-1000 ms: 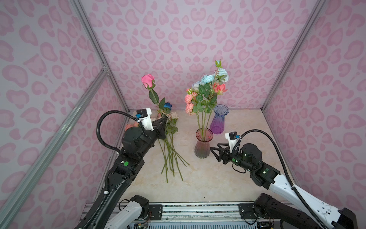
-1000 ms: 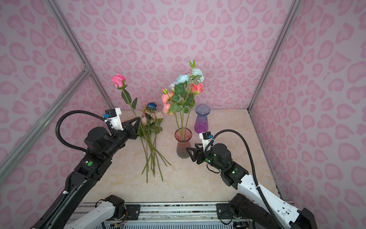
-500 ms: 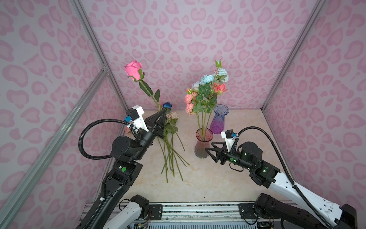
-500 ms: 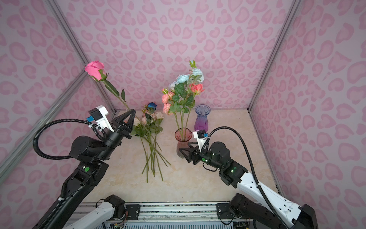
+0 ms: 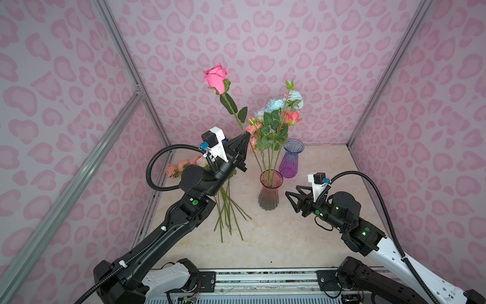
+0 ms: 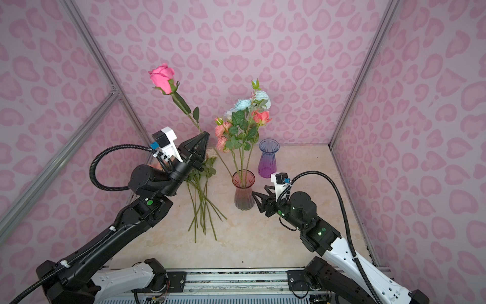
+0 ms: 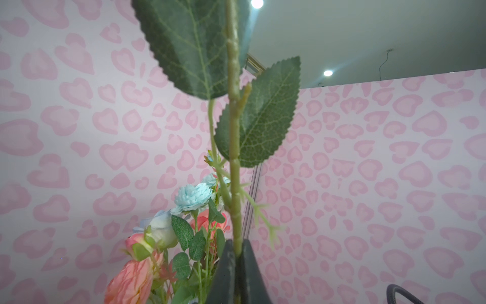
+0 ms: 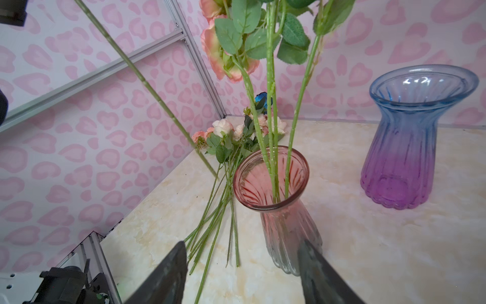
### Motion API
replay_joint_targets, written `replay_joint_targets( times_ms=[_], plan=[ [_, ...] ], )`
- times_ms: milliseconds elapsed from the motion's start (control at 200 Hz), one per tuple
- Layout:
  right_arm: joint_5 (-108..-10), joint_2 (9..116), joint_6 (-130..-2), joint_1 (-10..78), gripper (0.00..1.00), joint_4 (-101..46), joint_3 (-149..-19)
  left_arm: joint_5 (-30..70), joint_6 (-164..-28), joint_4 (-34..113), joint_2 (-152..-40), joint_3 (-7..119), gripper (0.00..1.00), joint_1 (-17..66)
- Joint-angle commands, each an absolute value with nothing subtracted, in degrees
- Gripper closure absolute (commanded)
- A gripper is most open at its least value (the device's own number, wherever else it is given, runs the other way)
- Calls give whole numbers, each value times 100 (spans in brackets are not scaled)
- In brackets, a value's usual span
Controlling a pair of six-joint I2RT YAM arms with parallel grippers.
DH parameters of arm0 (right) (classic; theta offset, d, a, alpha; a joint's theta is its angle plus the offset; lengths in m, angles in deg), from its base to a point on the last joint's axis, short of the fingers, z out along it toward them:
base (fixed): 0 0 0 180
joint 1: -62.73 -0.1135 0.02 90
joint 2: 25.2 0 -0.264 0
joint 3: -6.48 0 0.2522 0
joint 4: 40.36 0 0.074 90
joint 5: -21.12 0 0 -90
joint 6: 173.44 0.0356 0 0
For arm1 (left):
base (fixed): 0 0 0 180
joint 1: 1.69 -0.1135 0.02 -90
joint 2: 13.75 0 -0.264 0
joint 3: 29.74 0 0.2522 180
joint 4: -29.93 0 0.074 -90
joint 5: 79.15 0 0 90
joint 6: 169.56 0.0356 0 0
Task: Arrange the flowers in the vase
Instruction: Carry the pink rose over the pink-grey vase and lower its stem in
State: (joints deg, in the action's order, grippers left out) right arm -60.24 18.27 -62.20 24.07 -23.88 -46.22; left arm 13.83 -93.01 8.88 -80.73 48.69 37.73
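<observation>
1. The left jaws are clamped shut on the green stem [image 7: 234, 131] of a pink rose [image 5: 217, 77], partway down its length. The left wrist view shows the stem squeezed right between them.
2. That rose is up in the air, above the pink vase [image 5: 268, 197] and off to its left. The bloom [image 6: 163, 77] leans away from the vase, higher than anything else.
3. The stem slants down towards the pink vase. In the right wrist view its bare lower end [image 8: 147, 84] stops just beside the rim, outside the mouth, clear of the table [image 5: 289, 237].
4. The pink vase [image 8: 286, 237] stands upright and holds a bunch [image 5: 273, 121] of pale blue, cream and peach blooms on leafy stems.
5. The right jaws are spread open and gripping nothing. They are held well above the table, just to the right of the pink vase and pointing at its body. A top view shows a small gap between them and the glass.
6. The loose flowers [image 6: 202, 205] lie in a heap on the table left of the pink vase. Their stems fan towards the front and their heads [image 8: 226, 147] sit at the back, one deep blue among them.
7. A purple vase [image 5: 290, 160] stands empty and upright behind the pink vase, a little to its right and apart from it.
</observation>
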Motion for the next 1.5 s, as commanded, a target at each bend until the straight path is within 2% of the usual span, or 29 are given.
replay_joint_targets(
  times_ms=[0,145,350,680,925,1100,1235,1425,1440,1495],
  plan=[
    [-5950,1763,-6205,2543,33,-2422,-4484,1340,-8850,528,-8426,5150,97,3898],
    [-5879,1643,-6120,2648,33,-2443,-4291,1211,-8576,598,-8910,5279,97,4020],
    [-5876,1472,-6086,2772,32,-2296,-4156,1096,-8665,517,-9170,4721,97,4099],
    [-5617,1844,-5892,2799,32,-2987,-4011,875,-8790,587,-9197,4116,96,4324],
    [-5451,2193,-5950,2804,32,-2940,-4272,727,-8663,914,-9368,4035,94,4473],
    [-5496,2191,-5955,2799,32,-2889,-4244,695,-8586,1296,-9603,4177,87,4606],
    [-5551,2141,-5918,2808,33,-2870,-4201,531,-8497,1786,-9657,4383,75,4699],
    [-5680,1885,-5959,2809,32,-2659,-4182,219,-8480,2526,-9454,4470,65,4760],
    [-5693,1858,-5968,2809,32,-2640,-4183,200,-8487,2564,-9418,4446,61,4758],
    [-5730,1781,-6006,2804,32,-2550,-4183,109,-8486,2680,-9243,4367,57,4765]
  ],
)
